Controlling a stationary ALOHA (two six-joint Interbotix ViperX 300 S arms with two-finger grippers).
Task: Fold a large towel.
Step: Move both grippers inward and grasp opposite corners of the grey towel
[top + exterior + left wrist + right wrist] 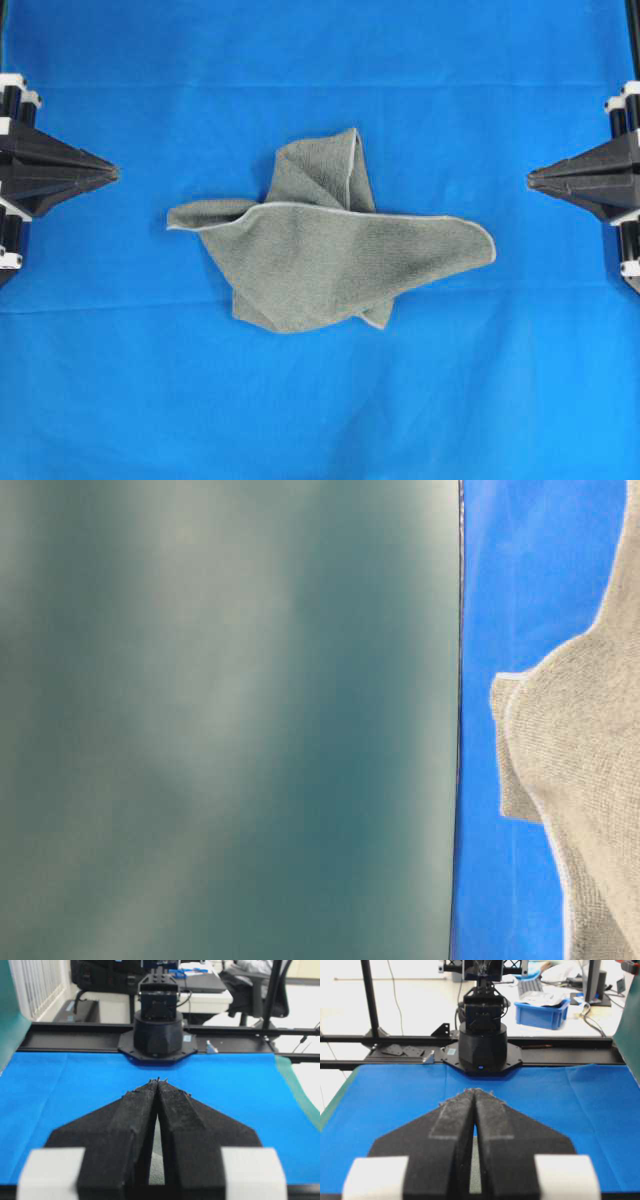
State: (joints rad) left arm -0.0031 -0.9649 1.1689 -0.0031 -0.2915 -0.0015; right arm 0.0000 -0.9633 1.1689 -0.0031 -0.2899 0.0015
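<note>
The towel [320, 240] is lying crumpled in the middle of the overhead frame, on the blue cloth [320, 400]. The left claw [112, 173] is sitting at the left edge, pressed shut and holding nothing. The right claw [532, 179] is sitting at the right edge, also shut and holding nothing. Both are well apart from the towel.
</note>
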